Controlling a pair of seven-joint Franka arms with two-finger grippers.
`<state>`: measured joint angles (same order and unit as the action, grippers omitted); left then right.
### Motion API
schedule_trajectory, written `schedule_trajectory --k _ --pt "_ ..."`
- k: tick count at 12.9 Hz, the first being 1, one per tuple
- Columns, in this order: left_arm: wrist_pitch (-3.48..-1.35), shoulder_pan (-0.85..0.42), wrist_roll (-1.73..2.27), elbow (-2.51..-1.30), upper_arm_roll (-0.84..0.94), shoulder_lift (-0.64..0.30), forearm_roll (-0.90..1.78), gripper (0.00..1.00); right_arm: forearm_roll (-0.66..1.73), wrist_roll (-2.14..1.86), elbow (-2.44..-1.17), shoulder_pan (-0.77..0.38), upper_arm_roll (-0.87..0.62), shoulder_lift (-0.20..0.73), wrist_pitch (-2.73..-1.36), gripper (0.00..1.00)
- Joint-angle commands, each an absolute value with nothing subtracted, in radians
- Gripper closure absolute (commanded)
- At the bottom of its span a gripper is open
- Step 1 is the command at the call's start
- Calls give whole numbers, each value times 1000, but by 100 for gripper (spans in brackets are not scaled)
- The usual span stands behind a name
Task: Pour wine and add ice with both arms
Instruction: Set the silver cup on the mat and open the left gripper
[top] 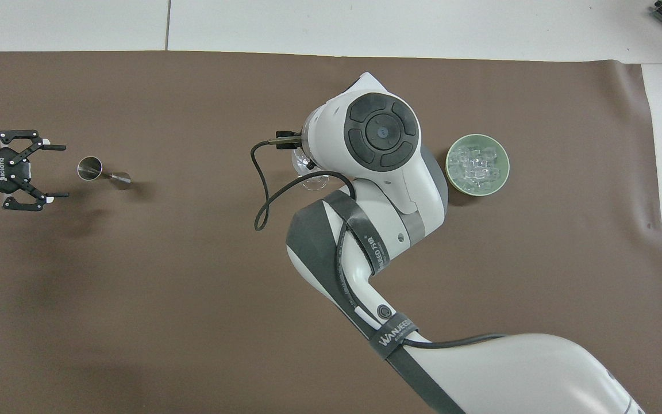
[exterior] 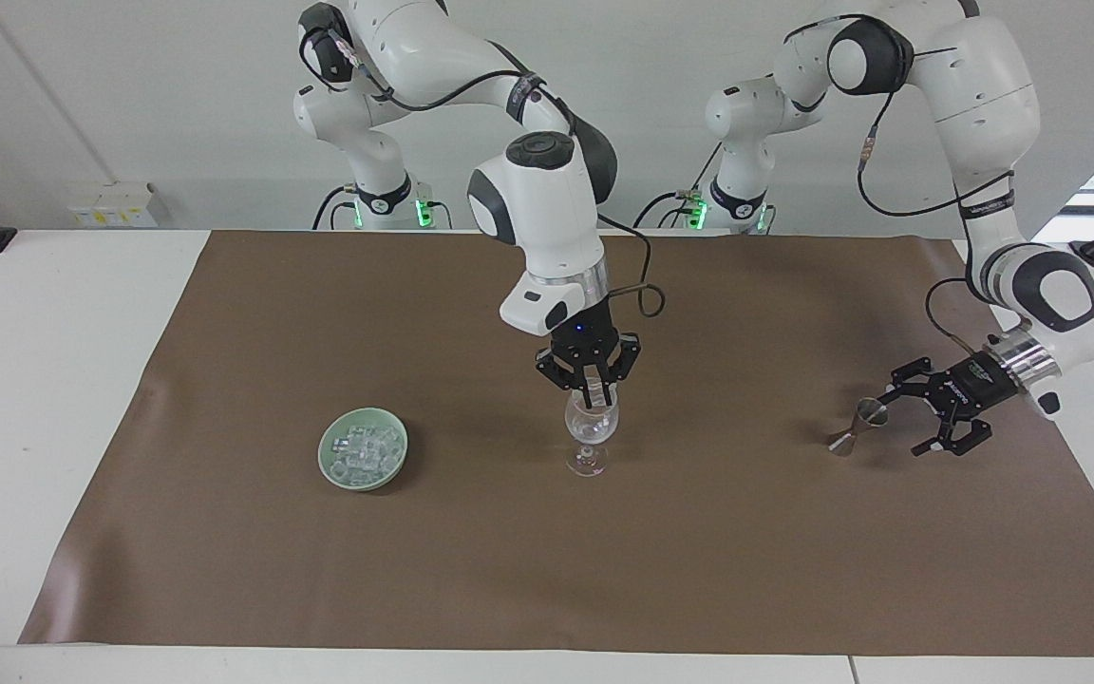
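A clear wine glass [exterior: 590,432] stands mid-mat; part of it shows in the overhead view [top: 310,174] under the right arm's wrist. My right gripper [exterior: 591,389] hangs just over its rim, shut on a small clear ice cube [exterior: 594,387]. More ice [exterior: 365,446] [top: 476,164] lies in a pale green dish [exterior: 324,454] [top: 450,168] toward the right arm's end. A metal jigger [exterior: 858,425] [top: 100,171] stands upright toward the left arm's end. My left gripper [exterior: 903,418] [top: 65,171] is open and empty, low beside the jigger, apart from it.
A brown mat [exterior: 319,570] [top: 135,316] covers most of the white table [exterior: 53,380]. The right arm's body hides the mat around the glass in the overhead view. A black clamp stands at each end of the table.
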<state>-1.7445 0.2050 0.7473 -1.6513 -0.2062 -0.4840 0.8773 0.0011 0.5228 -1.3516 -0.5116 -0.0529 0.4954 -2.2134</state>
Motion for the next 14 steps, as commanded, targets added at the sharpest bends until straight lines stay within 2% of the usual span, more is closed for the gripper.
schedule_trajectory --k 1,7,14 --pt "-1645 215 742 -1548 -216 -505 764 0 14 535 -1358 -506 -57 491 -2207 100" --pt "-1528 229 622 -1407 -224 -483 634 0 14 534 -1358 -505 -57 491 -2200 99" --pt "-1496 215 454 -1303 -212 -408 531 0 15 535 -1358 -505 -57 489 -2192 85"
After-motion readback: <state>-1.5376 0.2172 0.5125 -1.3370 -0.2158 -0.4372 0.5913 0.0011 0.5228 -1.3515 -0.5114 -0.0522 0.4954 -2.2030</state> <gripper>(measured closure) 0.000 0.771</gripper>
